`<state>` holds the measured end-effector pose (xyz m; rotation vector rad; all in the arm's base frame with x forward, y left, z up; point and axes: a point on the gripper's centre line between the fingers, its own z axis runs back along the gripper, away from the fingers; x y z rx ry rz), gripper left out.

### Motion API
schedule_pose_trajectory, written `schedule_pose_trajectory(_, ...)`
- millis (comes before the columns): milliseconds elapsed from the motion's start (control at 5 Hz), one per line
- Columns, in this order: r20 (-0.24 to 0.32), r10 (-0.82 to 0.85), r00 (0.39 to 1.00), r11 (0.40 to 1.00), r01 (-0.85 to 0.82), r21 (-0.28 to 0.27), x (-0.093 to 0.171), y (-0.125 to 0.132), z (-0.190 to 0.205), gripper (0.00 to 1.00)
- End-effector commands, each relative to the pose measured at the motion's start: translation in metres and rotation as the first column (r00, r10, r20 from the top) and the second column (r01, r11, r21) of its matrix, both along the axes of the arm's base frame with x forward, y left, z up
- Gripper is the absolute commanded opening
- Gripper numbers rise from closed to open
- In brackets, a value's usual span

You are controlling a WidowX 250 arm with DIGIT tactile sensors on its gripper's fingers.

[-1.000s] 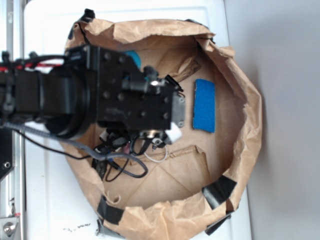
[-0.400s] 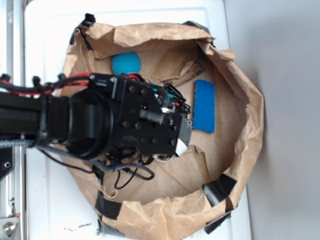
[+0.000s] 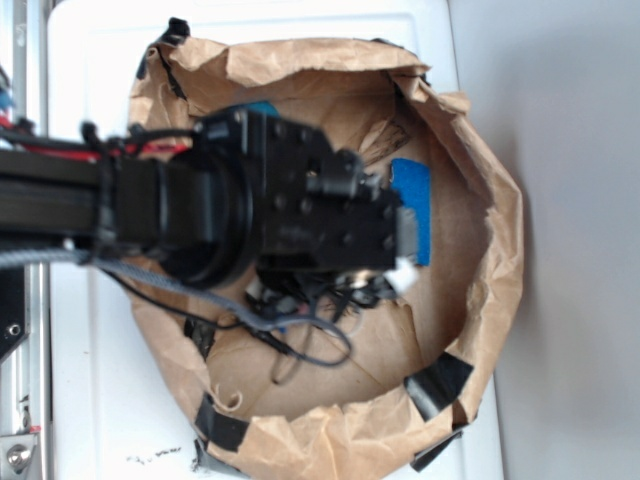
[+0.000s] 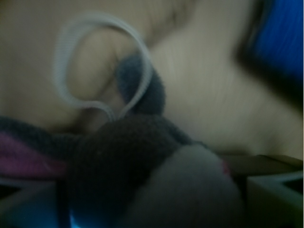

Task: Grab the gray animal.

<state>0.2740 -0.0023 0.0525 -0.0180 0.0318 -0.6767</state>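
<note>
Closest to the wrist lens, filling its lower half, sits the gray animal (image 4: 142, 166): dark gray plush, a cream patch low and right, a pink strip at the left edge. Its white cord loop (image 4: 102, 61) stands up behind it against the brown paper. The toy lies right at the gripper (image 3: 385, 285), pressed up against the camera, so it looks caught between the fingers or at least resting on them. The fingertips show in the lower corners of the wrist view, but I cannot tell whether they are pinching the plush or merely spread around it.

The risk, as I judge it, is a shallow hold. If only an ear or the edge of the flat body is caught, the toy could slide out as the arm moves. The cord could also snag on the cables dangling under the wrist.

In the exterior view the black arm covers the toy completely. Beyond the gripper lies the blue pad (image 3: 412, 205), just beside its tip, and a sliver of the teal ball (image 3: 262, 106) shows behind the arm. The crumpled paper bag (image 3: 495, 250) rings everything.
</note>
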Motion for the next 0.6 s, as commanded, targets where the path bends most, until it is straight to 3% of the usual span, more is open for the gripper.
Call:
schedule_pose_trajectory(0, 0.136, 0.151, 0.979, 0.981, -0.132, -0.139, 0.017, -0.034, 0.117, 0.0)
schedule_pose_trajectory(200, 0.154, 0.256, 0.954, 0.963, -0.239, -0.123, 0.017, -0.033, 0.13, 0.0)
schedule_pose_trajectory(400, 0.136, 0.347, 0.928, 0.937, -0.339, -0.084, 0.015, -0.026, 0.12, 0.0)
